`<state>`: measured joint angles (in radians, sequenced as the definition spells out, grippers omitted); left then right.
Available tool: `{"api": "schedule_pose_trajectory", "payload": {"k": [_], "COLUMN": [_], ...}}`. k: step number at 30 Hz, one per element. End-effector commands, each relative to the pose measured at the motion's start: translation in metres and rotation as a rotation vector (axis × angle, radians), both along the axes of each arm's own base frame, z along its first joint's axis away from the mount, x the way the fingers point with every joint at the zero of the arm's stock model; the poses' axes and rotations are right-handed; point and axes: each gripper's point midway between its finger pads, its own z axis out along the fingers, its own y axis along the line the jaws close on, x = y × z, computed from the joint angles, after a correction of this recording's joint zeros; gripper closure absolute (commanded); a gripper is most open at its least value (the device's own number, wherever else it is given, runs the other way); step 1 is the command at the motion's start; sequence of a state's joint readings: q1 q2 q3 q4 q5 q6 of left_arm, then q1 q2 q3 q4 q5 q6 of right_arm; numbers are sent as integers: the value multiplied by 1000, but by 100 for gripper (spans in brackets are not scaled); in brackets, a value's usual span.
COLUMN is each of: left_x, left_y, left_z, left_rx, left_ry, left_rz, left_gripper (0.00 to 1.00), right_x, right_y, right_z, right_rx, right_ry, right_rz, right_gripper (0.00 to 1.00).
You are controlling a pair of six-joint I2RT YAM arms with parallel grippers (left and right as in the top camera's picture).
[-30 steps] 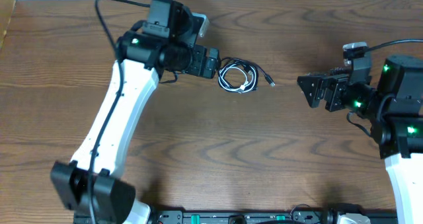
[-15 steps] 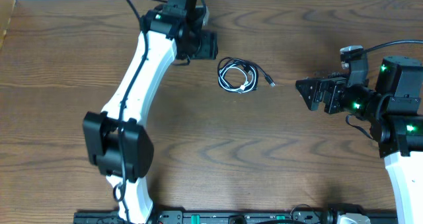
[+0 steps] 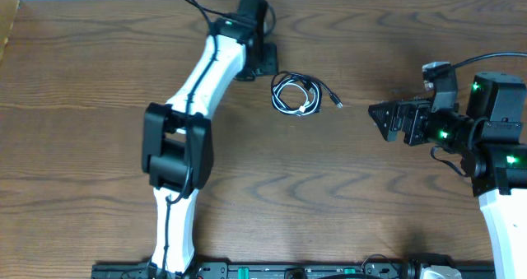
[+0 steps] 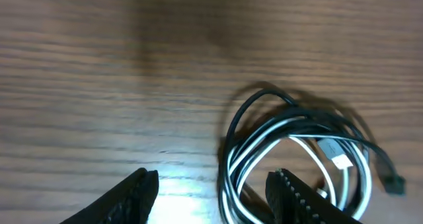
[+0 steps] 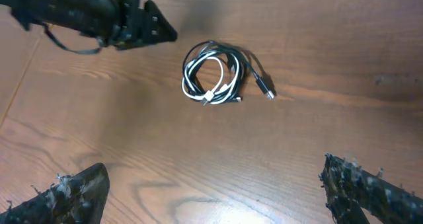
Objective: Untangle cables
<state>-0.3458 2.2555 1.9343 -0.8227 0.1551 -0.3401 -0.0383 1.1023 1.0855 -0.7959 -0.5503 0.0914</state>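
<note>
Cables [image 3: 296, 95] lay as one small coil, white and black strands wound together, on the wooden table [image 3: 346, 197], toward its far side between the two arms. Left gripper [image 3: 262, 62] was near the coil's left edge, jaws spread, holding nothing. Right gripper [image 3: 380, 114] was well apart to the right, likewise spread and empty. Risk: pinching several strands at once would likely drag or tighten the whole coil. The loose black plug [image 3: 337, 104] might snag a loop when pulled.

We lose the cables [image 4: 284, 125] at the left wrist view's bottom edge, lower loops cropped; plug types unresolvable overhead.
</note>
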Motion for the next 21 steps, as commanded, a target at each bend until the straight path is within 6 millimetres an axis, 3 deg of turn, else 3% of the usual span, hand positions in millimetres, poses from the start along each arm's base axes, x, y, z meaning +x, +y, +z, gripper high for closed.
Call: {"api": "schedule_pose_trajectory", "payload": {"k": [1, 6, 14, 17, 20, 21], "left_x": [6, 1, -7, -9, -12, -13], "left_y": [4, -2, -9, -8, -7, -7], "left_z": [-13, -39, -64, -69, -71, -71], "left_rx": [59, 74, 93, 97, 96, 95], "left_ry": [-6, 37, 81, 92, 105, 111], "left_rz": [77, 68, 58, 61, 83, 90], "left_gripper": [42, 42, 53, 64, 91, 92], "right_x": [-1, -3, -6, -7, -8, -8], "right_y": [1, -3, -8, -8, -8, -8], "right_z": [6, 1, -6, -7, -7, -7], "right_rx": [-4, -24, -49, -49, -49, -49], "right_ry": [-10, 14, 41, 48, 52, 52], "right_rz": [4, -15, -38, -38, -38, -38], "right_gripper": [0, 1, 1, 1, 1, 1]}}
